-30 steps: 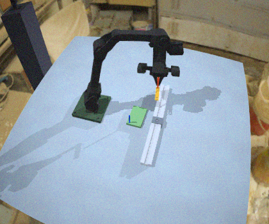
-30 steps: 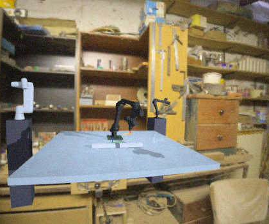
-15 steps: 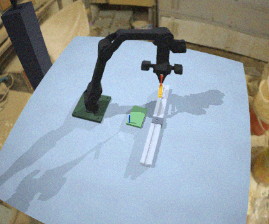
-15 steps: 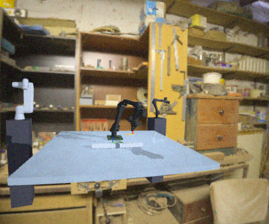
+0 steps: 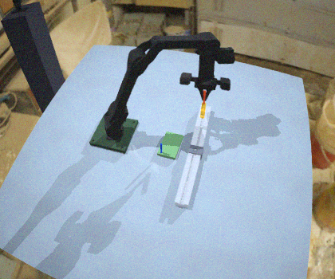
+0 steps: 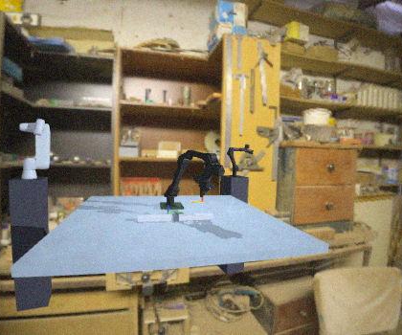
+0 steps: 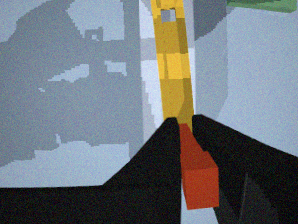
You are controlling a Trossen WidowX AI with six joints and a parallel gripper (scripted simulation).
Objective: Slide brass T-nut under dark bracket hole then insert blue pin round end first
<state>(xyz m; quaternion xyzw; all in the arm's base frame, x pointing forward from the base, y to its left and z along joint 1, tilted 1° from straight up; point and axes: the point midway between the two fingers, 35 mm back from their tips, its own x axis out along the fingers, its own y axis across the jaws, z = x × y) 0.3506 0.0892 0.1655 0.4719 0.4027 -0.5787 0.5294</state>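
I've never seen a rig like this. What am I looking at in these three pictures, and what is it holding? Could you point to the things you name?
One black jointed arm stands on a dark green base plate (image 5: 132,139). The top picture looks down at it, the exterior one shows the table from further off, and the wrist one looks past its fingertips. Its black gripper (image 5: 205,91) (image 7: 184,125) pinches the orange handle (image 5: 204,96) (image 7: 201,185) of a brass T-nut (image 5: 202,111) (image 7: 173,65). On the table lie a silver rail (image 5: 187,181) with a dark bracket and a green tray with a blue pin.

Seen from the top, on the table (image 5: 241,179) (image 6: 169,249) (image 7: 260,100), left to right: base (image 5: 97,141) (image 6: 179,208), tray (image 5: 173,140) (image 6: 176,212) (image 7: 270,5), rail (image 5: 185,183) (image 6: 150,218) (image 7: 150,75). In the tray's near left part, pin (image 5: 161,148) (image 6: 168,209). Across the rail's middle, bracket (image 5: 195,150) (image 6: 175,217). Above its far end, nut (image 5: 202,111) (image 6: 197,202) (image 7: 172,65).
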